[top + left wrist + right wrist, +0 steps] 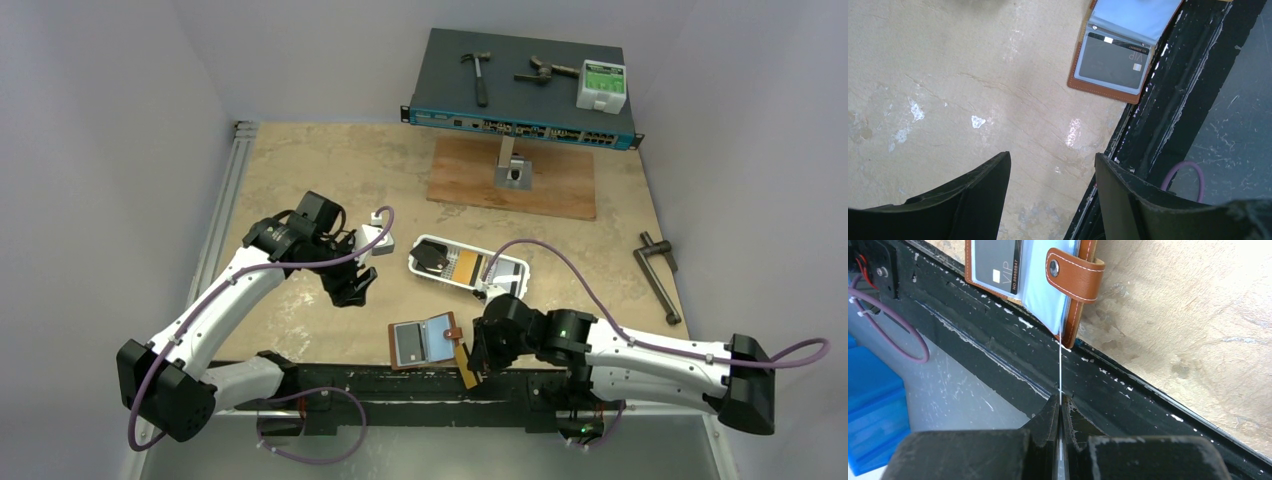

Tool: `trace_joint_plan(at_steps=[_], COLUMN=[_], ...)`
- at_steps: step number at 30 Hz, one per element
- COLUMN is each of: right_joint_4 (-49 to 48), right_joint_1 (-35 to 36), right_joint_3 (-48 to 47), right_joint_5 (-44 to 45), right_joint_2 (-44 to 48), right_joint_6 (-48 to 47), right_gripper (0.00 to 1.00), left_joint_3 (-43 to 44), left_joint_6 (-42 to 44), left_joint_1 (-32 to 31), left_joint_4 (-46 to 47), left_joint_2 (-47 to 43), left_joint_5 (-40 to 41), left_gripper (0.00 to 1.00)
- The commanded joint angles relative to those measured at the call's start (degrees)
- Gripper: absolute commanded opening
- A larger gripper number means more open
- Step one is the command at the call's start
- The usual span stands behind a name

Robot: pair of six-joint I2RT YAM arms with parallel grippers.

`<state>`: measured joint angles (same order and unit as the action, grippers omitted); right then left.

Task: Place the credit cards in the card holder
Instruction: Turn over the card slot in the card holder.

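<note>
The brown card holder (pixel 425 342) lies open at the table's front edge, with a grey VIP card (pixel 1110 62) in its left pocket and a snap tab (pixel 1073 275) on its right side. My right gripper (pixel 1060 401) is shut on an orange-yellow credit card (pixel 465 368), seen edge-on as a thin white line (pixel 1060 365). The card's far edge reaches the blue sleeve at the holder's near right corner. My left gripper (pixel 1053 160) hangs open and empty over bare table, left of and behind the holder (pixel 1113 55). More credit cards (pixel 462 267) stand in a white tray.
The white slotted tray (pixel 425 243) sits just behind the holder. At the back are a wood board (pixel 560 185) and a blue network switch (pixel 520 125) carrying a hammer (pixel 480 75). A metal clamp (pixel 657 278) lies at the right. The black front rail (pixel 380 378) borders the table.
</note>
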<state>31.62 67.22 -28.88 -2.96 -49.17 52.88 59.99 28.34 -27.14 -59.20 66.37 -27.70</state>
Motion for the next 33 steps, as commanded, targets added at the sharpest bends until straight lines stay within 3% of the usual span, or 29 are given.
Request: trace_joint_plan(at_steps=[1,21,33], right_joint_4=[-2.16,-3.32,-19.54], right_joint_1=[-0.03,-0.73,-0.96], right_joint_3=[-0.78,0.44,-0.58], right_joint_5=[-0.02,-0.41,-4.63], right_joint_2=[-1.13,-1.77,-10.34], right_joint_6=[-0.46,-0.68,-2.61], right_gripper=[0.00,0.00,0.00], left_joint_3=[0.44,0.48,-0.86], left_joint_6=[1.34,1.55,2.24], left_joint_1=[-0.33,-0.29,-0.27], left_joint_4=[0.90,0.77,1.40], left_joint_2=[-0.82,-1.46,-0.72], left_joint_5=[-1.46,-1.74,-1.65], left_gripper=[0.62,0.62,0.62])
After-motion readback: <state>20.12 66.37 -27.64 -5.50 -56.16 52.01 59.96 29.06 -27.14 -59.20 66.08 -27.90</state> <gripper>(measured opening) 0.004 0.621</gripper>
